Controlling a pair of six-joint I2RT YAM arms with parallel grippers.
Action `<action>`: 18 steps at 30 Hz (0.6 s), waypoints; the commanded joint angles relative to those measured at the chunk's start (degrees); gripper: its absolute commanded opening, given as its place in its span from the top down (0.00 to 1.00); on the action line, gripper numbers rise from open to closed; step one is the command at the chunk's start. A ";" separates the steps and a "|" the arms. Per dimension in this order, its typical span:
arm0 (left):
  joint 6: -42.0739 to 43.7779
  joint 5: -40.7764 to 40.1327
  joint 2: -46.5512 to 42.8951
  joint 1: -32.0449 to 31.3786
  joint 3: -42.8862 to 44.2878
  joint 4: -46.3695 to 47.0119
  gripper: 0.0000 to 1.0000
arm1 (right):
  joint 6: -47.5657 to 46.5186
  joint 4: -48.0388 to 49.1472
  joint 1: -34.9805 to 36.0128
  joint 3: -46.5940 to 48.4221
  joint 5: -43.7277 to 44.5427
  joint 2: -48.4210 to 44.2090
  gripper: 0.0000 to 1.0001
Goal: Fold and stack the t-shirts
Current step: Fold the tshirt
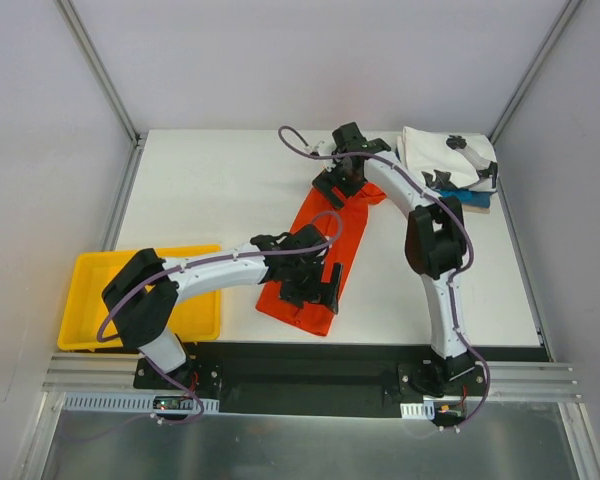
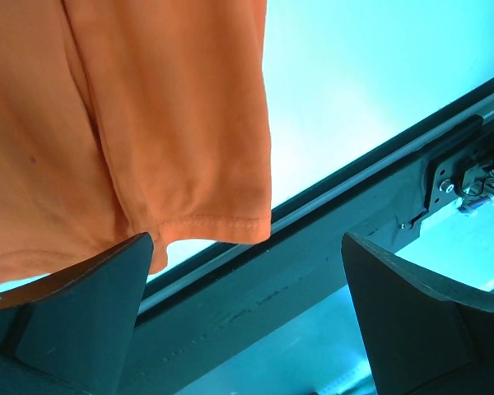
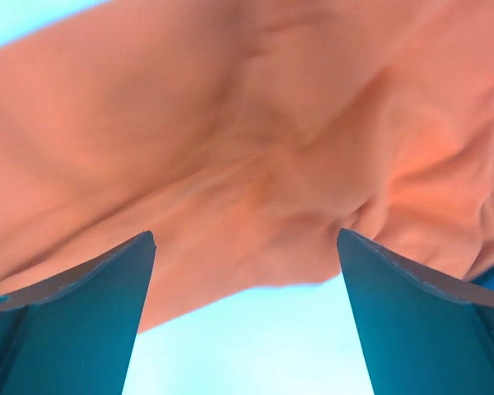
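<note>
The left gripper [image 2: 247, 317] fills the near edge of its wrist view — fingers spread wide, holding nothing, poised over the near hem of the orange-red t-shirt [image 1: 318, 262], which lies as a long strip mid-table. The right gripper [image 3: 245, 317] is just as wide and empty above the shirt's far end. The white t-shirt [image 1: 435, 152] sits folded on the teal-blue t-shirt [image 1: 472, 199] at the far right corner.
</note>
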 commanded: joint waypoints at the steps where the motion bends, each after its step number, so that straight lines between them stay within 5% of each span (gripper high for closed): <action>1: 5.62 -2.37 -0.84 2.13 3.39 -0.01 0.01 | 8.41 2.39 1.73 -5.06 -1.29 -14.26 0.04; 7: 7.56 -3.34 3.37 7.14 3.30 0.08 0.01 | 33.19 2.39 -2.05 -12.62 -7.09 -18.32 0.04; 14: 8.09 -3.17 7.59 7.41 2.07 0.87 0.01 | 40.26 -1.12 -4.77 -8.16 -5.25 -9.98 0.04; 18: 7.31 -1.40 7.08 7.23 -1.43 0.96 0.01 | 35.10 -2.09 -4.87 -2.98 -10.50 -3.48 0.04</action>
